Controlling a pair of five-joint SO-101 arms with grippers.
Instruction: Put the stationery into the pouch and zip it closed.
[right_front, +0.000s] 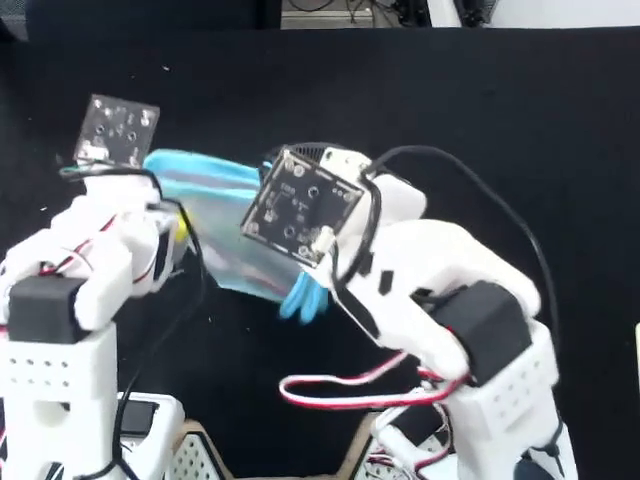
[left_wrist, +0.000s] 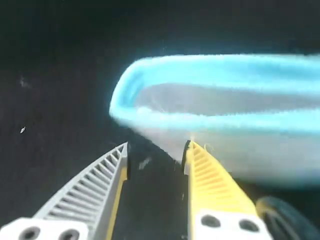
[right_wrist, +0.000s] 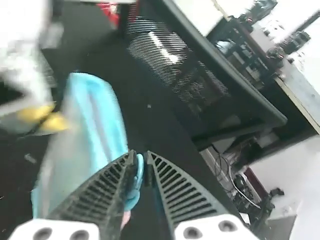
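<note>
Pouch — translucent, blue trim — sits centre-left in the high view over the black table, mouth gaping. Right gripper is pinched closed on its blue edge. Left gripper is spread apart and holds nothing — yellow finger at the pouch's rim, contact unclear.

Black table; dark desk with clutter behind

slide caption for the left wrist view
Left gripper open at the gaping mouth of the blue-rimmed pouch.
</note>
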